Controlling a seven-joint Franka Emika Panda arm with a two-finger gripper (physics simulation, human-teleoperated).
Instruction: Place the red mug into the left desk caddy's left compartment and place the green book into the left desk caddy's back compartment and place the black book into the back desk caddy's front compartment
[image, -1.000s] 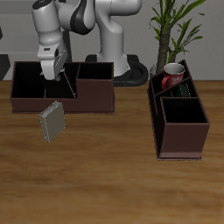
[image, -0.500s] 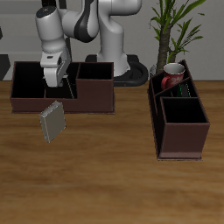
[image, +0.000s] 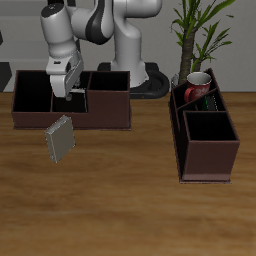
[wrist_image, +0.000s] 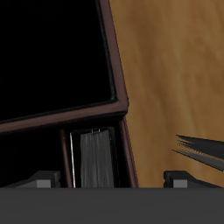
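The red mug (image: 198, 82) sits in the left desk caddy (image: 232, 150), at its far end. The green book (image: 211, 100) stands in the narrow slot beside the mug. My gripper (image: 68, 96) hangs over the back desk caddy (image: 100, 120), open and empty. In the wrist view a book with black covers and grey page edges (wrist_image: 94, 159) stands upright in a narrow slot along the caddy's outer wall, just below my gripper (wrist_image: 109, 181). The fingertips (wrist_image: 39, 180) stand wide apart. That book is hidden in the exterior view.
A grey book (image: 60, 140) stands upright on the table in front of the back caddy. A potted plant (image: 200, 35) stands behind the left caddy. My robot base (image: 130, 70) is behind the back caddy.
My gripper has risen a little above the back caddy and shifted slightly sideways. The standing grey book, the mug and the green book have not moved.
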